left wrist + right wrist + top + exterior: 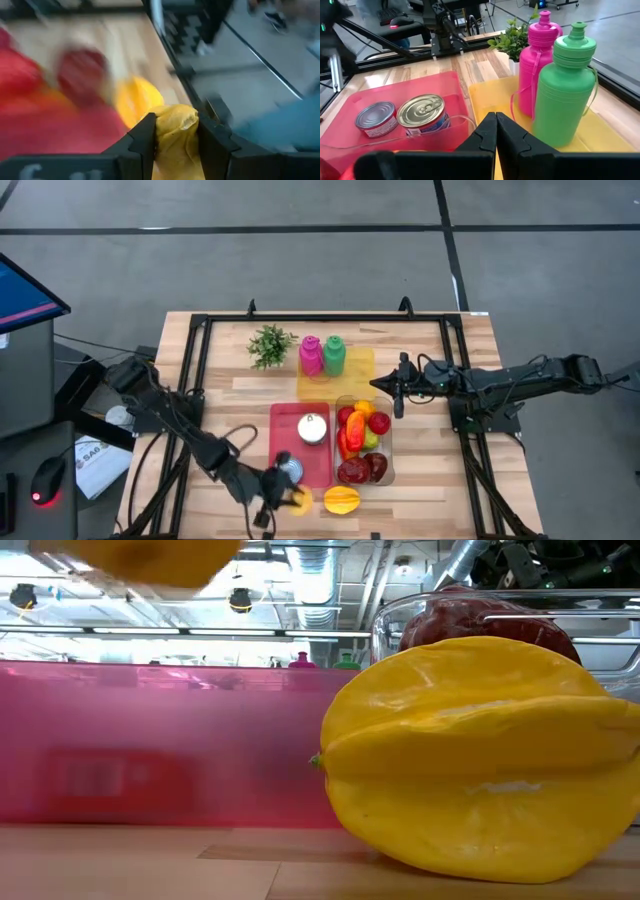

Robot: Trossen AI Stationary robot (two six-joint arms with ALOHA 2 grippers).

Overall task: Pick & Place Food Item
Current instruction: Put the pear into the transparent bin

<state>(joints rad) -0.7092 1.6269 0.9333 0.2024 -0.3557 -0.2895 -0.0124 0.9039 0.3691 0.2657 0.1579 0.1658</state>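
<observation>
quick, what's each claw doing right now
Left claw: closed on a yellow food item, near the table's front edge beside the red tray.
Right claw: shut, empty, hovering by the green bottle.

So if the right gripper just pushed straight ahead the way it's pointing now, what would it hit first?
Most likely the green bottle, which stands nearest ahead of the shut right gripper, with the pink bottle just behind it. Depth is hard to judge; it might skim over the yellow tray first.

We see a yellow starfruit (480,760), a pink tray (395,107), a pink bottle (537,60) beside a green bottle (565,90), a yellow mat (490,100), silver-lidded cans (422,115) and a pale wood counter (440,490).
</observation>
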